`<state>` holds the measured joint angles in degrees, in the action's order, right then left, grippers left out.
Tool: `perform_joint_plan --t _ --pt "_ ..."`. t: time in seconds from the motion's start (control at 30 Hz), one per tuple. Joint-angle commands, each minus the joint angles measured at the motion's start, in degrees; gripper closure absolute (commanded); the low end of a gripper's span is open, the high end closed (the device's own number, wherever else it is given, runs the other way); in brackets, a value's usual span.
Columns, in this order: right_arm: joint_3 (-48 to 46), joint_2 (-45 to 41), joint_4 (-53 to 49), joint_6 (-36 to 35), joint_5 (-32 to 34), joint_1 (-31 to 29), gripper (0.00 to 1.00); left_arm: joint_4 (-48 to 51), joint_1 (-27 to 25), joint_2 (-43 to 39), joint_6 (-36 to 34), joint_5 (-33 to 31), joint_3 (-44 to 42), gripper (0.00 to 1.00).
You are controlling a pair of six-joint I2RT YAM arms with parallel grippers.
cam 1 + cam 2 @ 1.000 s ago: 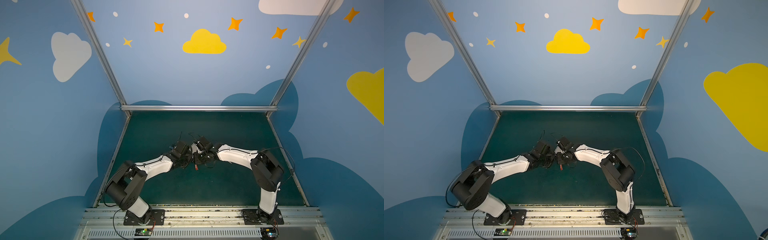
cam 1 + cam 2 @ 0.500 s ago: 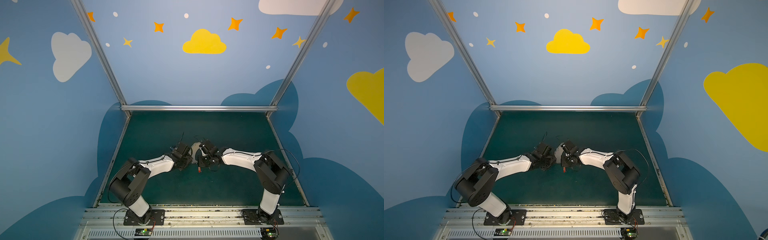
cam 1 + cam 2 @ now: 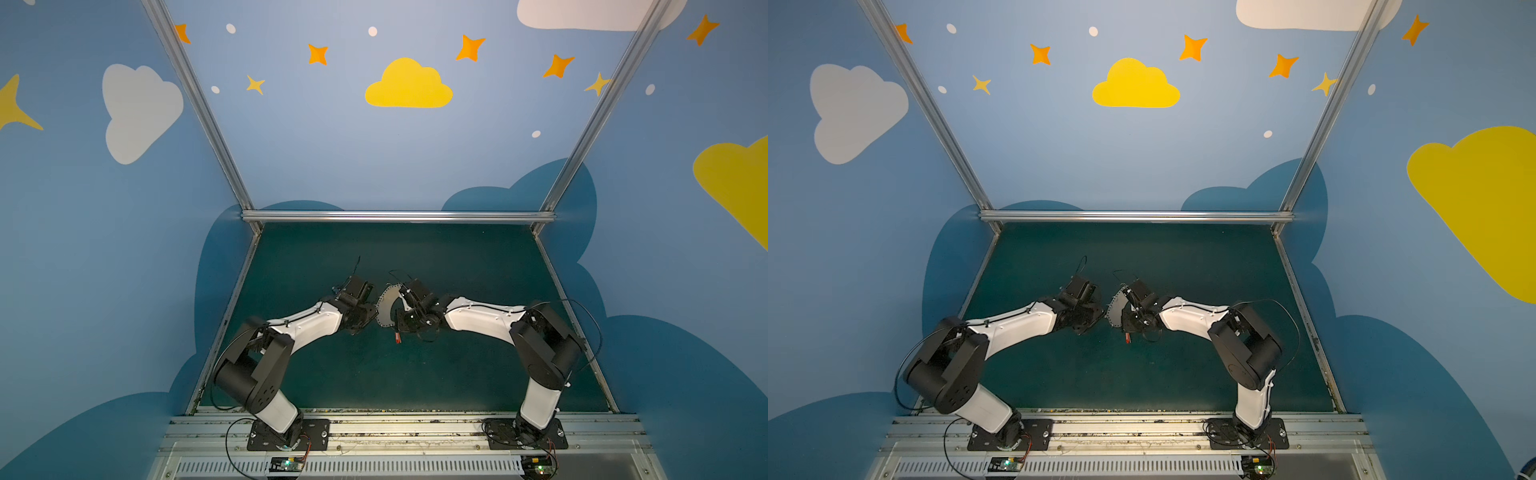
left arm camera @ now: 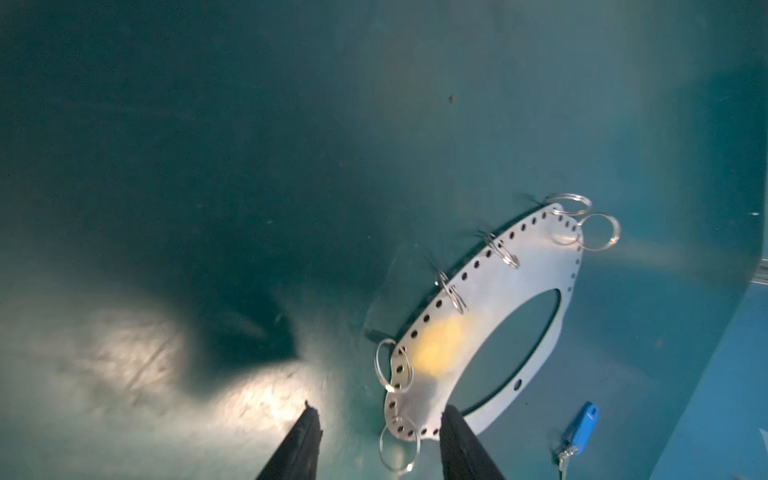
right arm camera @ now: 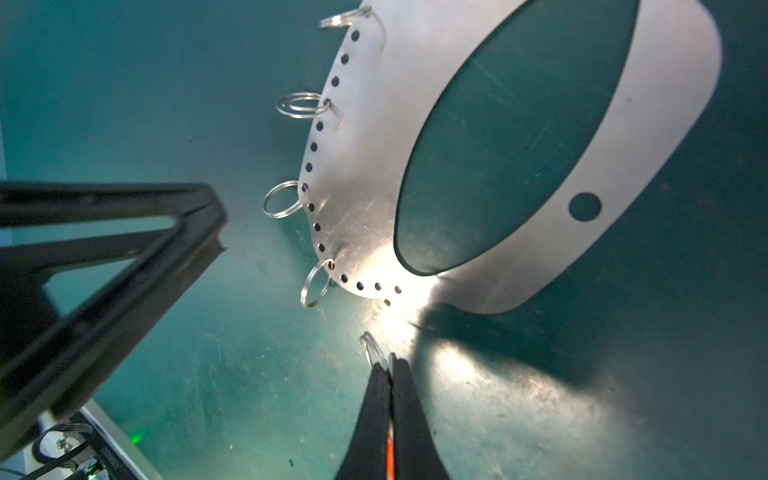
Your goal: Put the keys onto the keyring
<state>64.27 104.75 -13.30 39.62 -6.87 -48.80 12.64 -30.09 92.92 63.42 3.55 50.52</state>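
Note:
The keyring (image 4: 490,299), a flat grey oval plate with a big central hole and several wire rings along its edge, sits on the green mat between the two arms in both top views (image 3: 386,309) (image 3: 1115,309). My left gripper (image 4: 380,419) is open, and the plate's near end with one wire ring lies between its spread fingers. My right gripper (image 5: 388,361) is shut on the key with the red-orange tag (image 5: 390,449); its small split ring (image 5: 372,349) sticks out past the tips, just short of the keyring (image 5: 374,166). The key with the blue tag (image 4: 579,428) lies on the mat beside the plate.
The red-orange tag (image 3: 398,338) hangs below the right gripper in a top view. The left gripper's black finger (image 5: 104,249) shows in the right wrist view, close to the plate's ringed edge. Metal rails (image 3: 397,216) and blue walls bound the mat (image 3: 457,257).
My left gripper has gone from shut to open, letting go of the keyring's end. The two grippers, close together before, now stand slightly apart. My right gripper stays shut on the key.

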Motion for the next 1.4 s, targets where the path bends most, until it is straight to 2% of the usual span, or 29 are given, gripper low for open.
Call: perform_joint_plan --t 0.0,0.07,0.23,0.37,0.43,0.47,0.53,0.63,0.87,1.13,1.37 --pt "0.7 -1.4 0.6 -0.6 -0.7 0.1 1.00 -0.2 0.2 2.1 -0.4 2.4 0.8 0.51" --pt "0.8 -1.4 0.5 -0.4 -0.7 0.1 1.00 -1.0 0.2 2.8 0.5 1.7 0.8 0.53" --pt "1.4 -1.3 0.4 -1.0 -1.0 0.1 1.00 -1.0 0.5 4.6 0.3 -0.1 2.0 0.71" --pt "2.0 -1.1 -0.2 -1.5 -1.0 0.2 1.00 -1.1 1.0 6.6 -0.1 0.2 3.4 0.73" --pt "2.2 -0.9 -0.6 -1.7 -0.9 0.3 1.00 -1.6 1.0 7.0 -0.3 0.7 3.8 0.82" --pt "2.3 -0.7 -0.6 -1.7 -0.9 0.3 1.00 -1.7 1.0 7.1 -0.3 0.9 4.0 0.83" --pt "2.3 -0.7 -0.8 -1.7 -1.1 0.3 1.00 -1.2 1.0 6.9 -0.8 1.6 4.2 0.80" --pt "1.9 -1.0 -0.8 -1.8 -0.8 0.4 1.00 -0.6 0.6 4.6 -1.7 2.0 3.4 0.70" --pt "0.2 -2.3 -0.4 -1.5 -0.4 1.2 1.00 4.6 -0.3 1.2 -7.7 5.4 4.1 0.64" --pt "-3.0 -4.8 0.2 -0.9 0.2 2.2 1.00 21.5 -0.8 11.0 -23.5 10.7 17.5 0.64" --pt "-6.1 -7.1 1.2 -0.3 0.6 3.0 1.00 29.5 -1.9 17.0 -28.8 9.0 25.3 0.64"
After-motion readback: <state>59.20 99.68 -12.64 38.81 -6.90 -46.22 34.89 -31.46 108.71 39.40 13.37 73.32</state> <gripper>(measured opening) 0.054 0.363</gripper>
